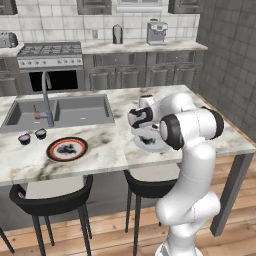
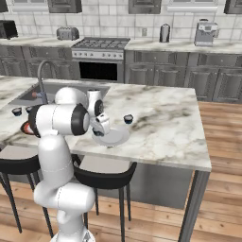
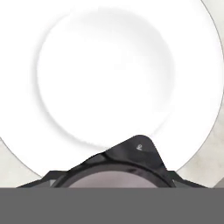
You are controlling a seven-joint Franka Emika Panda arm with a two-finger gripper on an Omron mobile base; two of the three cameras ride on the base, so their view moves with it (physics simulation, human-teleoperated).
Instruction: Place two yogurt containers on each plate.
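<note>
white plate (image 1: pixel 150 145) partly hidden behind arm, its rim cut off in hand view, yogurt container (image 3: pixel 116 170) cropped at bottom, gripper fingertips probably hidden behind it

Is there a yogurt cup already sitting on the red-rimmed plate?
No, the red-rimmed plate carries none; two yogurt cups stand on the counter beside it, near the sink.

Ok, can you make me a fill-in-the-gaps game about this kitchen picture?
1. The tool holds a yogurt container; the plate below it is plain ___.
2. Beside the red-rimmed plate stand ___ yogurt containers.
3. The tall faucet belongs to the ___.
Missing words: white; two; sink.
</note>
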